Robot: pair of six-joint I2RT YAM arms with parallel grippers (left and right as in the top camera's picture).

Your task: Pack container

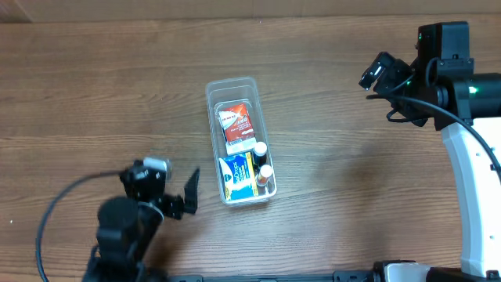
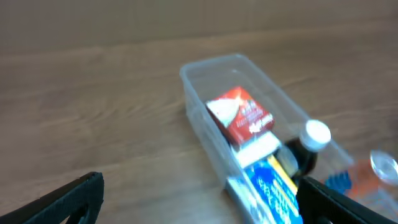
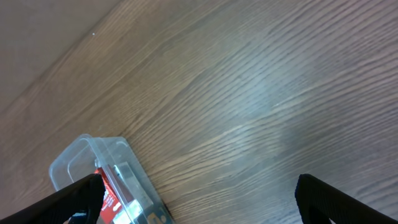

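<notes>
The clear plastic container stands on the wooden table at the centre. It holds a red-and-white box, a blue-and-yellow box and two small bottles, one dark and one orange, with white caps. My left gripper is open and empty, just left of the container's near end. In the left wrist view the container lies ahead with the red box and blue box inside. My right gripper is open and empty, raised at the far right. The right wrist view shows the container's corner at lower left.
The wooden table stretches all round the container. The right arm's white base stands at the right edge. The left arm's black body and cable are at the lower left.
</notes>
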